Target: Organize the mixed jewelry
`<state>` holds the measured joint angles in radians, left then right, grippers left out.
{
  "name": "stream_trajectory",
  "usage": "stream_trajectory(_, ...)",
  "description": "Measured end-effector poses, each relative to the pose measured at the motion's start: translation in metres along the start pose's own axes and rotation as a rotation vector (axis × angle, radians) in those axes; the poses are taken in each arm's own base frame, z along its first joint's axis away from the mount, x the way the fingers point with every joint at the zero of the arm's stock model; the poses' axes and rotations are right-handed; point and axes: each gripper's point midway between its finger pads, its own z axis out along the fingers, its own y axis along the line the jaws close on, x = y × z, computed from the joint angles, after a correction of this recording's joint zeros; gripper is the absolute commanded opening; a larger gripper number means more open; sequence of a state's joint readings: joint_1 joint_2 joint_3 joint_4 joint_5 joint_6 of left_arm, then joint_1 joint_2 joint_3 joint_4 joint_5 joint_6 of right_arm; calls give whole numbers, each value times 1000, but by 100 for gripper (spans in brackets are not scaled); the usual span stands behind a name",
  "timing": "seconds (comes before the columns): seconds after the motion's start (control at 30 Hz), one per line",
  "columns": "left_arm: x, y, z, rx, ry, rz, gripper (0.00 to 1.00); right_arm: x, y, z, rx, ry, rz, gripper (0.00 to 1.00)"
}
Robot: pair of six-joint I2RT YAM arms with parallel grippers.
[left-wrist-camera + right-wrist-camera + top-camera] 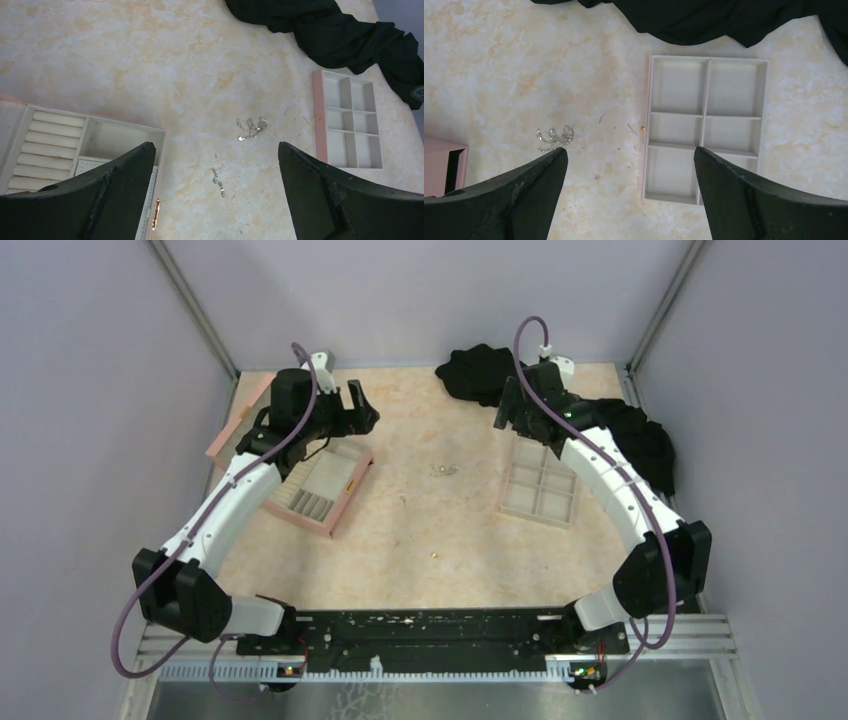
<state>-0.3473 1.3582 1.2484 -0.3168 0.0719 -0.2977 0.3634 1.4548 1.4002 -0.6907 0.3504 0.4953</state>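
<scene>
The mixed jewelry is a small silvery chain tangle (445,470) lying on the marble table between the two containers. It shows in the left wrist view (251,127) with a second thin chain piece (217,177) nearer the fingers, and in the right wrist view (555,137). A gold speck (642,128) lies against the beige compartment tray's left edge. Another gold speck (436,554) lies nearer the front. My left gripper (358,405) is open and empty above the pink box (318,485). My right gripper (510,410) is open and empty above the beige tray (540,490).
The pink box stands open at the left, showing ring rolls (52,137) and compartments, with its lid (240,420) behind it. A black cloth (480,370) lies along the back and down the right side (645,445), close to the tray. Grey walls enclose the table.
</scene>
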Motion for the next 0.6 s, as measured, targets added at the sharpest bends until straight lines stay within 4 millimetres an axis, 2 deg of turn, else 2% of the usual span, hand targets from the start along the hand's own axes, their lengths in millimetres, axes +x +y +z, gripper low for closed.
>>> stream_trajectory(0.3, 18, -18, 0, 46, 59, 27, 99, 8, 14, 5, -72, 28, 10, 96)
stream_trajectory(0.5, 40, -23, -2, 48, 129, 33, 99, 33, 24, 11, -124, 82, -16, 95)
stream_trajectory(0.6, 62, -24, -4, 46, 176, 28, 99, 45, 44, 6, -171, 90, -73, 95)
